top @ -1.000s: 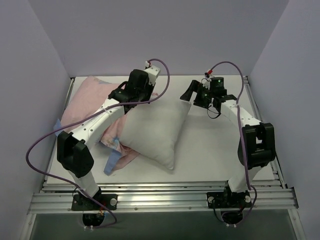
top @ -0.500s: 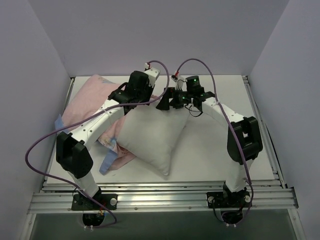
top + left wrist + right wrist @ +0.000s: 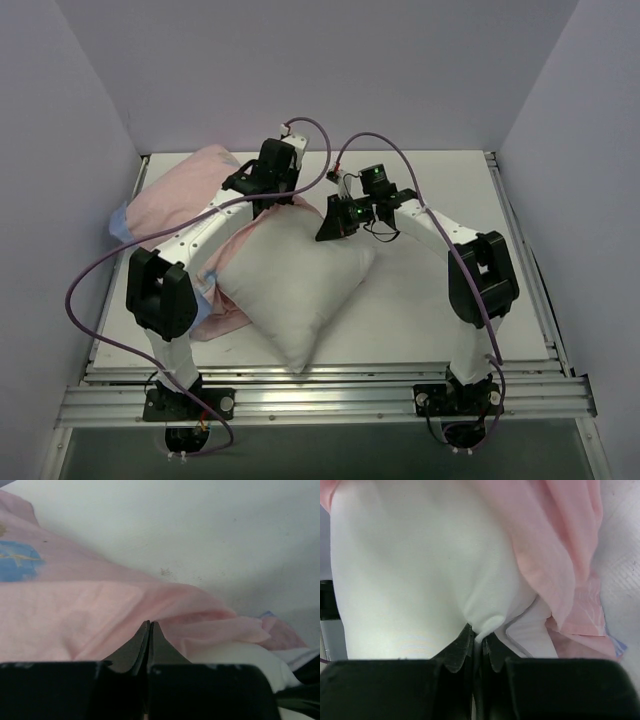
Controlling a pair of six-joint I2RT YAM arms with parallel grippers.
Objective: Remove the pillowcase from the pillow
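The left fingers [image 3: 131, 650] are pressed together with a fold of the thin, pale pink fabric pillowcase [image 3: 70, 615] caught at their tips, just beside the far edge of the plump white rectangular pillow [image 3: 240, 652]. The right fingers [image 3: 457, 650] are also closed, nipping a small pucker of the pillow's white cloth. Pink folds of the pillowcase hang just beside that pinch.

From the top camera, the pillow [image 3: 295, 290] lies skewed on the white worktop [image 3: 430, 300] with most of its surface bare. The pillowcase [image 3: 185, 195] is bunched against the pillow's far-left side and touches its left edge, with blue trim showing there. That view shows both arms meeting at the pillow's far edge but hides the fingertips. Only the wrist views show what each pair grips. The left wrist view also shows a blue patch on the pink cloth and bare worktop beyond the pillow.
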